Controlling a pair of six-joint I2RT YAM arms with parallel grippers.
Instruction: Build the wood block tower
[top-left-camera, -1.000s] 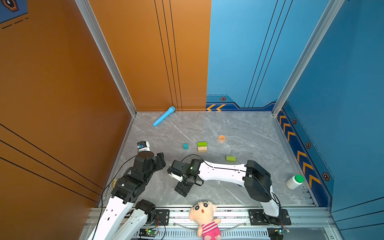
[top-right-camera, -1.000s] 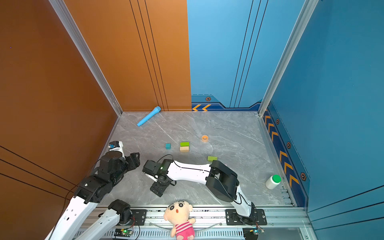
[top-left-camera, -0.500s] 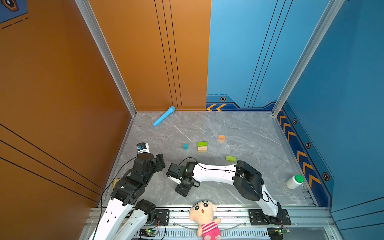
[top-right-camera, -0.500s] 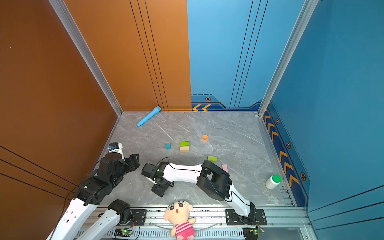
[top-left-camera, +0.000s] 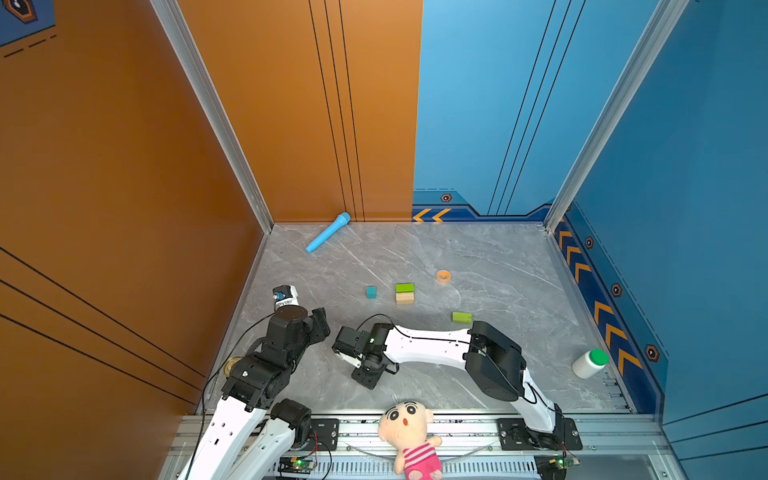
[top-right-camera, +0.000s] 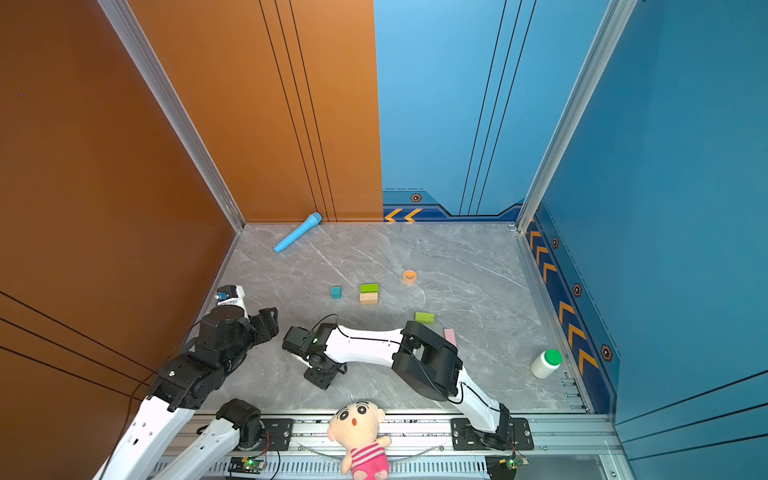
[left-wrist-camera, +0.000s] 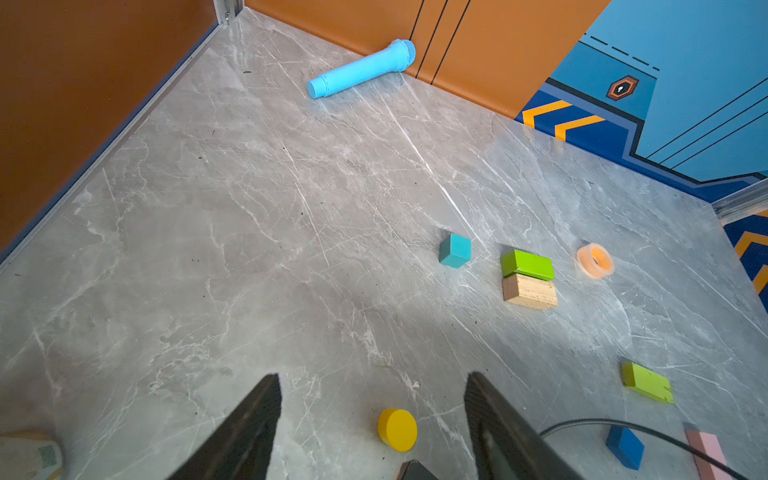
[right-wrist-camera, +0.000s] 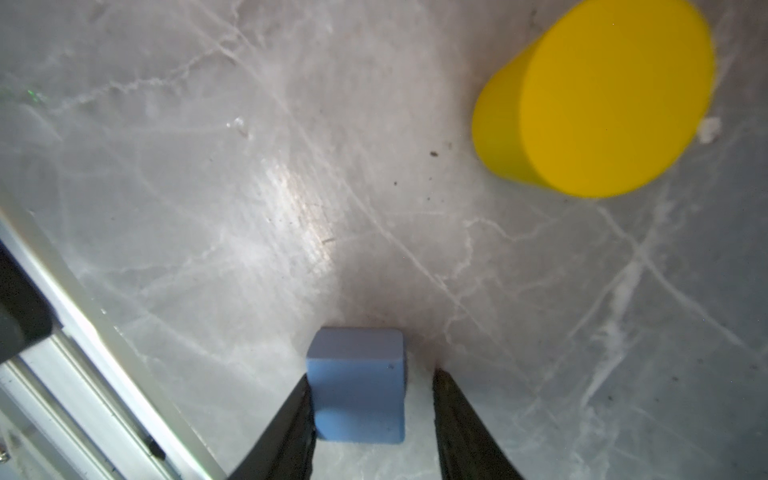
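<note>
In the right wrist view a light blue cube (right-wrist-camera: 357, 384) sits on the floor between the fingers of my right gripper (right-wrist-camera: 372, 376). One finger touches its side and a narrow gap remains at the other. A yellow short cylinder (right-wrist-camera: 594, 99) lies beyond it. In both top views this gripper (top-left-camera: 368, 374) points down near the front rail. My left gripper (left-wrist-camera: 372, 375) is open and empty, with the yellow cylinder (left-wrist-camera: 397, 429) on the floor ahead. A lime green brick (top-left-camera: 404, 288) rests on a tan brick (top-left-camera: 404, 297), and a teal cube (top-left-camera: 371, 292) stands beside them.
A second lime green brick (top-left-camera: 461, 317), a pink brick (top-right-camera: 449, 336) and a dark blue block (left-wrist-camera: 624, 446) lie near the right arm. Also here: orange tape ring (top-left-camera: 443, 276), blue toy microphone (top-left-camera: 328, 237), white bottle (top-left-camera: 590, 363), plush doll (top-left-camera: 409, 432).
My right gripper's jaws have narrowed around the light blue cube, and that arm's elbow has shifted. The left arm has barely moved.
</note>
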